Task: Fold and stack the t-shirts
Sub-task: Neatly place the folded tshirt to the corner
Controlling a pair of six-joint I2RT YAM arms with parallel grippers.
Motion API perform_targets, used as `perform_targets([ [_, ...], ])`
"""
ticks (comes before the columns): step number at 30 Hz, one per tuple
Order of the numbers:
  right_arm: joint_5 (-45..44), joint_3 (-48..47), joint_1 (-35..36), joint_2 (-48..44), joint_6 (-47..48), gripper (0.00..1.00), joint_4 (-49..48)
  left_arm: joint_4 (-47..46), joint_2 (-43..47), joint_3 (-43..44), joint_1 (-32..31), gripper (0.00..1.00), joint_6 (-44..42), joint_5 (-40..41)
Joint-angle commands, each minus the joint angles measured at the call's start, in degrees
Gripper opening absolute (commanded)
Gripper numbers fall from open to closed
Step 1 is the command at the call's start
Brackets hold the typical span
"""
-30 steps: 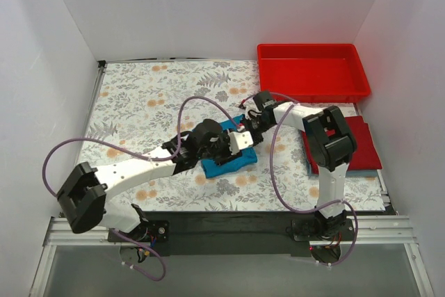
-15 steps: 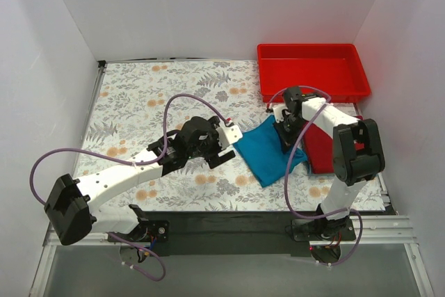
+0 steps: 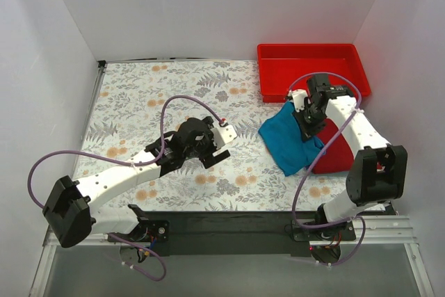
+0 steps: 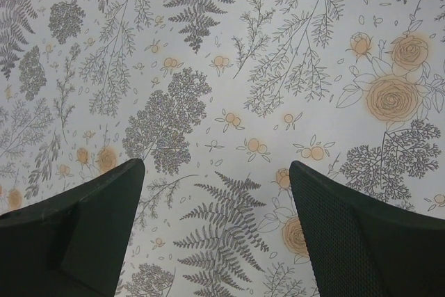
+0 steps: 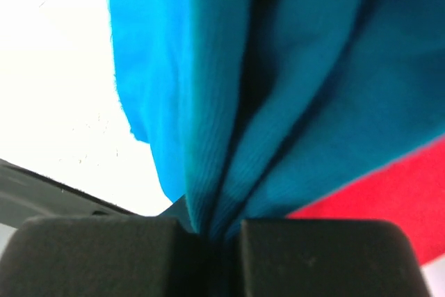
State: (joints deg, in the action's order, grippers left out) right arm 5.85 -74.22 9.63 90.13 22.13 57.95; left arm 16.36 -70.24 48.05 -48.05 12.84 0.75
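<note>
A teal-blue t-shirt [image 3: 288, 141] hangs in folds from my right gripper [image 3: 311, 122], which is shut on its upper edge; in the right wrist view the cloth [image 5: 278, 102] bunches between the shut jaws of the right gripper [image 5: 212, 231]. Part of it drapes over a folded red t-shirt [image 3: 336, 151] lying at the table's right side. My left gripper [image 3: 221, 145] hovers open over the bare floral tablecloth at mid-table, left of the teal shirt; in the left wrist view nothing sits inside the left gripper [image 4: 217, 227].
A rigid red tray [image 3: 313, 73] stands at the back right, just behind the right gripper. White walls close in the table on three sides. Purple cables loop over both arms.
The left gripper let go of the teal shirt, opened wide and drew back left. The right gripper carried the shirt from mid-table to the right, over the red shirt.
</note>
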Motion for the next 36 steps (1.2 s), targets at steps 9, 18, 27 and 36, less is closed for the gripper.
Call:
perform_targets([
  [9, 0.21, 2.76, -4.44, -11.28, 2.92, 0.01, 7.95, -0.80, 1.59, -1.47, 0.59, 0.86, -2.12, 0.83],
  [18, 1.10, -2.32, -8.66, -13.58, 4.85, 0.01, 12.09, -1.16, 2.56, -3.31, 0.59, 0.86, -3.26, 1.44],
  [27, 1.89, -7.78, -9.10, -13.84, 6.43, 0.01, 16.84, -0.36, 4.58, -4.46, 0.68, 0.86, -4.05, 2.32],
  [36, 4.52, -11.13, -10.95, -14.72, 5.99, 0.01, 17.54, -0.45, 4.41, -4.90, 0.86, 0.87, -4.76, 1.97],
])
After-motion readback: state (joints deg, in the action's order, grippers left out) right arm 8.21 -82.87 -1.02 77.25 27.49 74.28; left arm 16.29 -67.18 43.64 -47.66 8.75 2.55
